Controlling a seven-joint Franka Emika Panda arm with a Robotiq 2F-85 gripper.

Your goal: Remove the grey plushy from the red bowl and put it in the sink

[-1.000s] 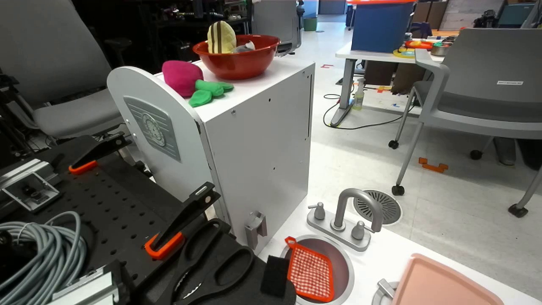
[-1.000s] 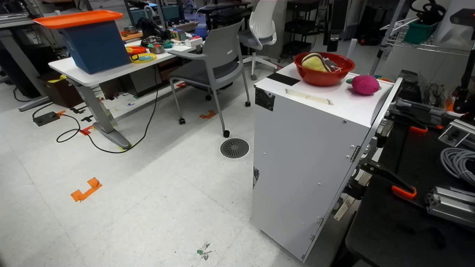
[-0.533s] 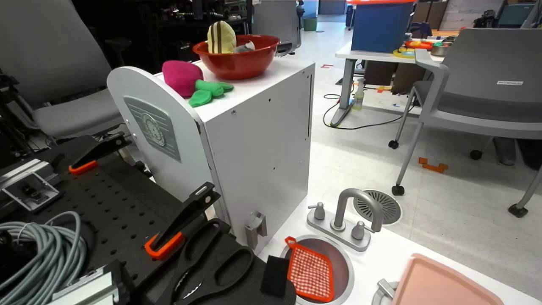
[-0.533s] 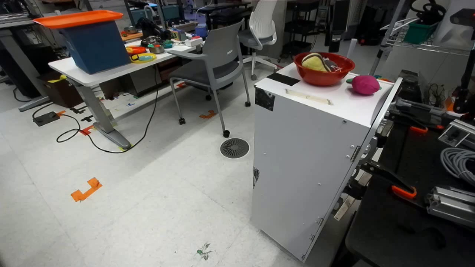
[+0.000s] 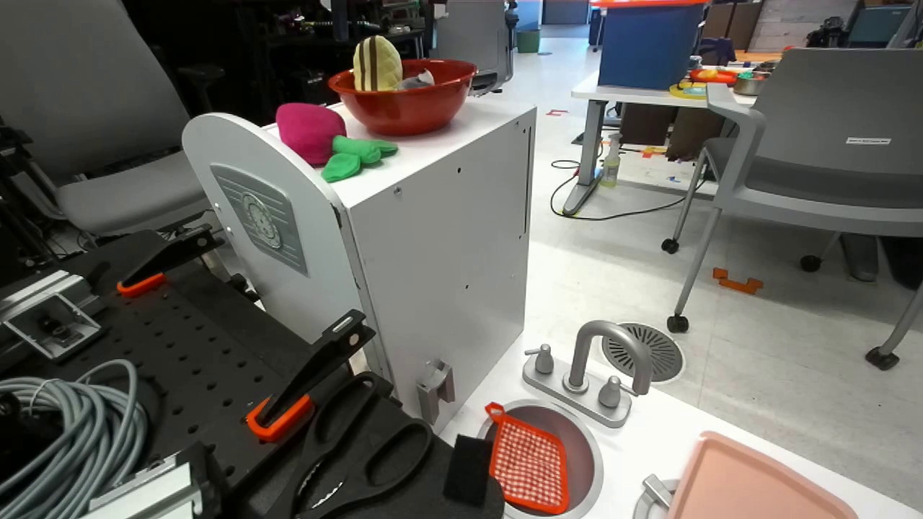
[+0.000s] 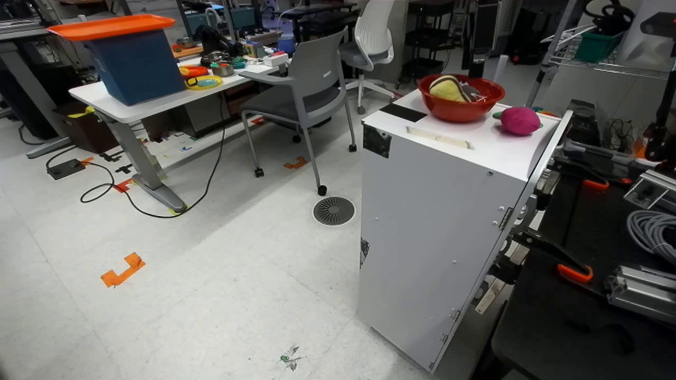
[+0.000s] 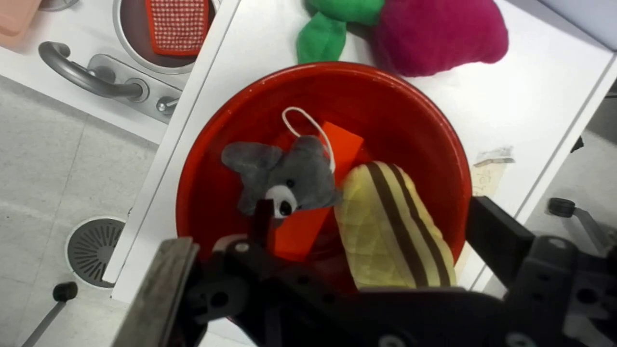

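The grey plushy (image 7: 308, 166), an animal head with a white muzzle and a white loop, lies in the red bowl (image 7: 409, 111), left of the yellow striped item (image 7: 385, 226). In both exterior views the bowl (image 5: 407, 112) (image 6: 459, 112) stands on a white cabinet. My gripper (image 7: 371, 207) is open and empty above the bowl; its left fingertip overlaps the plushy's muzzle and its right one the bowl's rim. In an exterior view a dark upright shape above the bowl looks like my gripper finger (image 6: 477, 64). The sink (image 5: 585, 461), a round grey basin, holds a red checked mitt (image 5: 530, 461).
A magenta plush with green leaves (image 5: 311, 133) lies on the cabinet top (image 5: 461, 130) beside the bowl. A grey faucet (image 5: 606, 346) stands behind the sink. A pink tray (image 5: 757, 483) lies on the counter. The yellow item rises above the bowl's rim.
In an exterior view the dark shape above the bowl has come slightly lower. The plushy, the bowl and the magenta plush have not moved.
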